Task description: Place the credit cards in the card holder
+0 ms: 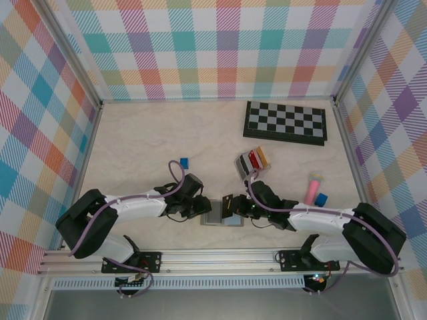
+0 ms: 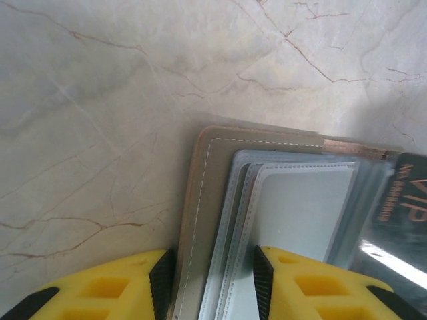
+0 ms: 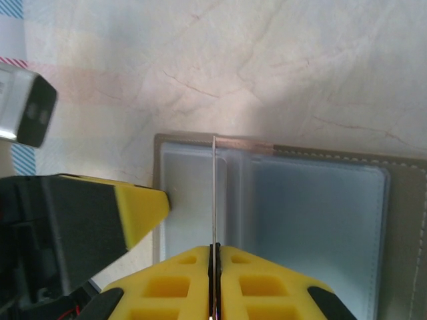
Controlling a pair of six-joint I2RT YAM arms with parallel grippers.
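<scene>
The marble table carries the grey card holder, which lies open low in the centre of the top view, between the two arms. Its clear pockets look empty as far as they show, so I judge the task barely begun. More credit cards stand in a small rack just above and right of the holder, all yet to be moved. One black card sits at the right edge of the left wrist view and appears edge-on above a pocket in the right wrist view, not yet slid in. The right gripper has its fingers pressed together on that card. The left gripper has its jaws partly spread astride the holder's stitched edge. Whether they clamp it I cannot tell.
</scene>
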